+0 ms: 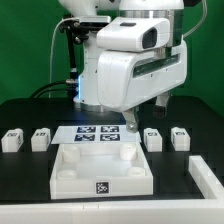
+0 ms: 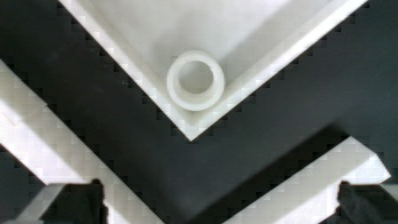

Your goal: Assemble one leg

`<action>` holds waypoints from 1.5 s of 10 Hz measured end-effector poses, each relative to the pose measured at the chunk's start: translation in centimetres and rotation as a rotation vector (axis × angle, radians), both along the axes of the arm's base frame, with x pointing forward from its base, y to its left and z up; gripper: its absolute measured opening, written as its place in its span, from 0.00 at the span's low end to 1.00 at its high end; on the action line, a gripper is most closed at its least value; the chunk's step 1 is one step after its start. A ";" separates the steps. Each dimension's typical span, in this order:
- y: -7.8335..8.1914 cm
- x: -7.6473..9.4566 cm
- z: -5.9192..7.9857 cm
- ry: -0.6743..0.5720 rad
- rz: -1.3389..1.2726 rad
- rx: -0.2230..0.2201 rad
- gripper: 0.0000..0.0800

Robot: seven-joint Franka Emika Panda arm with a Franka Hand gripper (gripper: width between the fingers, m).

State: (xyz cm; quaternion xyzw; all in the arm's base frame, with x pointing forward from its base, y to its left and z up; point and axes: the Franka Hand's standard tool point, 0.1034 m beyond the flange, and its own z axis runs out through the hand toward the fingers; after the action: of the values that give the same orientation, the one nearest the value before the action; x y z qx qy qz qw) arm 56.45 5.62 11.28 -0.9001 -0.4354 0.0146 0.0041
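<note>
The legs are small white blocks with tags, lying in a row on the black table: two at the exterior view's left (image 1: 12, 139) (image 1: 41, 138) and two at its right (image 1: 153, 139) (image 1: 180, 137). The large white tray-like panel (image 1: 70, 176) lies at the front centre. My gripper (image 1: 134, 124) hangs over the panel's near right corner, left of the nearer right leg. In the wrist view the gripper (image 2: 214, 206) is open and empty, its dark fingertips (image 2: 61, 206) wide apart, above a panel corner (image 2: 267, 50) with a round socket (image 2: 194, 80). No leg shows in the wrist view.
The marker board (image 1: 97, 133) lies behind the panel, partly under the arm. Another white part (image 1: 206, 176) sits at the front of the exterior view's right. White bands (image 2: 107, 160) cross the black table under the gripper in the wrist view.
</note>
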 end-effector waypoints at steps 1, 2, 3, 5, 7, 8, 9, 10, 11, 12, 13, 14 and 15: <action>0.0 0.0 0.0 0.000 0.000 0.000 0.81; 0.0 0.0 0.0 0.000 0.000 0.000 0.81; 0.0 0.0 0.0 0.000 0.000 0.000 0.81; 0.0 0.0 0.0 0.000 0.000 0.000 0.81; 0.0 0.0 -0.1 0.001 0.000 0.000 0.81; 0.0 0.0 -0.1 0.001 0.000 0.000 0.81; 0.0 0.0 -0.1 0.002 0.001 0.000 0.81; 0.0 0.0 -0.1 0.002 0.040 0.001 0.81; 0.0 -0.1 -0.1 0.003 0.063 0.002 0.81; -0.2 -0.4 -0.3 0.001 0.138 0.003 0.81; -0.9 -2.6 -0.9 -0.022 0.331 0.008 0.81; -2.0 -5.6 -1.8 -0.041 0.476 0.009 0.81; -3.3 -8.5 -3.1 -0.031 0.570 0.013 0.81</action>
State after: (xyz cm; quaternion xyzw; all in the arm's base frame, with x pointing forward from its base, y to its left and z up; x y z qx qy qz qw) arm 47.98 2.32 8.21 -0.7414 -0.6710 -0.0015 -0.0012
